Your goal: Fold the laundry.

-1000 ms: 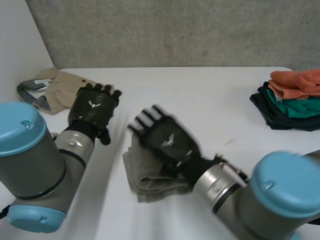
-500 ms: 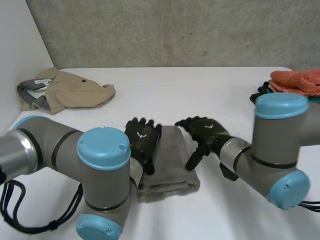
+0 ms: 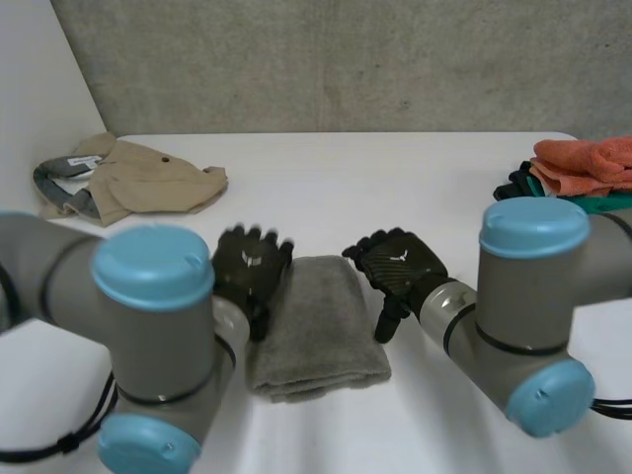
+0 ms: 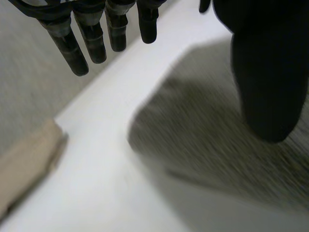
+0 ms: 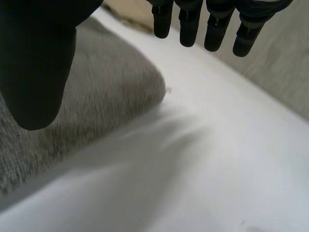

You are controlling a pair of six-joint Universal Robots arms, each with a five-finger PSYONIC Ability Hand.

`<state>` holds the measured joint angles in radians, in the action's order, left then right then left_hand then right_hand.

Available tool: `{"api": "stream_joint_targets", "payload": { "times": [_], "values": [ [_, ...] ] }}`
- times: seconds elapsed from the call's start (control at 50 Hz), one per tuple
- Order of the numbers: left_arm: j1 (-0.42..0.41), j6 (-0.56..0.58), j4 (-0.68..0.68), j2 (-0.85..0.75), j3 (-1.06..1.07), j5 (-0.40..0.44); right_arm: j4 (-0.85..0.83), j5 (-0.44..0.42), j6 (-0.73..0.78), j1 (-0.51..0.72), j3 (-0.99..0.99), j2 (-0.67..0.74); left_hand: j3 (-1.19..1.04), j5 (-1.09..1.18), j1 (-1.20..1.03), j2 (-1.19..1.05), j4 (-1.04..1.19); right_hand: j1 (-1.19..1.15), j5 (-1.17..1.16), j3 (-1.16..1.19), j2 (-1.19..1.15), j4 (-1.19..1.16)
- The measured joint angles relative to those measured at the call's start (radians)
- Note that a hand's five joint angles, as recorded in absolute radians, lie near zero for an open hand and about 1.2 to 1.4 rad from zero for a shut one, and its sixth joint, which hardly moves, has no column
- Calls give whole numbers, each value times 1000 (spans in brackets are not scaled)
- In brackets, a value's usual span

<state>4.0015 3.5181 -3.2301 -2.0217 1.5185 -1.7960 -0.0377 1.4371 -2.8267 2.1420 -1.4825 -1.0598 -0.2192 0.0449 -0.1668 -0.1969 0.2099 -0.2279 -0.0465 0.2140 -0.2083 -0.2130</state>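
Note:
A folded grey towel [image 3: 316, 326] lies on the white table [image 3: 375, 188] between my two hands. My left hand [image 3: 250, 275] hangs at the towel's left edge, fingers straight and holding nothing. My right hand [image 3: 397, 267] hangs at its right edge, also open and empty. In the left wrist view the straight fingers [image 4: 77, 43] point past the towel [image 4: 217, 135], and the thumb [image 4: 265, 72] is above the cloth. In the right wrist view the fingers [image 5: 212, 29] reach beyond the towel's corner [image 5: 96, 106] and the thumb [image 5: 38, 63] is over it.
A crumpled tan garment [image 3: 128, 178] with a grey collar lies at the table's back left, also seen in the left wrist view as a tan edge [image 4: 24, 164]. A stack of folded orange, green and black cloths [image 3: 583, 188] sits at the right edge.
Both hands came down from above the table to either side of the towel. The towel now lies a little smoother and more spread out than before.

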Motion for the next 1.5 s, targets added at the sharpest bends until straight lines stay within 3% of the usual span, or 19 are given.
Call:
{"api": "stream_joint_targets", "payload": {
  "times": [0.12, 0.26, 0.38, 0.62, 0.86, 0.92, 1.04, 1.24, 1.5],
  "values": [
    [63, -5, 4, 75, -76, 240, -174, 2, 49, 56, -194, -121, 0, 0, 0, 0, -1, 0, 0, 0, 0, 0],
    [122, -44, 62, 102, -165, 563, -372, -1, 89, 135, -382, -134, 0, 0, 0, 0, -1, 0, 0, 0, 0, 0],
    [131, -80, 121, 91, -213, 682, -486, 6, 108, 163, -418, -70, 0, 0, 0, 0, -1, 0, 0, 0, 0, 0],
    [116, -88, 128, 81, -213, 674, -629, 14, 186, 156, -379, 45, 0, 0, 0, 0, -1, 0, 0, 0, 0, 0],
    [117, -89, 127, 83, -206, 671, -665, 7, 194, 149, -358, 66, 0, 0, 0, 0, -1, -4, -30, 32, -27, -32],
    [117, -89, 127, 83, -205, 671, -664, 3, 192, 149, -350, 66, 0, 0, 0, 0, -1, -194, -190, 215, -217, -203],
    [117, -92, 127, 83, -204, 672, -674, -21, 188, 149, -327, 77, 0, 0, 0, 0, -1, -761, -836, 900, -908, -913],
    [134, -89, 124, 102, -215, 668, -702, -64, 174, 129, -228, 50, 0, 0, 0, 0, -1, -762, -862, 922, -916, -983],
    [181, -111, 61, 201, -228, 595, -703, -123, 71, -116, 93, -24, 0, 0, 0, 0, -1, -762, -863, 933, -916, -984]
  ]
}}
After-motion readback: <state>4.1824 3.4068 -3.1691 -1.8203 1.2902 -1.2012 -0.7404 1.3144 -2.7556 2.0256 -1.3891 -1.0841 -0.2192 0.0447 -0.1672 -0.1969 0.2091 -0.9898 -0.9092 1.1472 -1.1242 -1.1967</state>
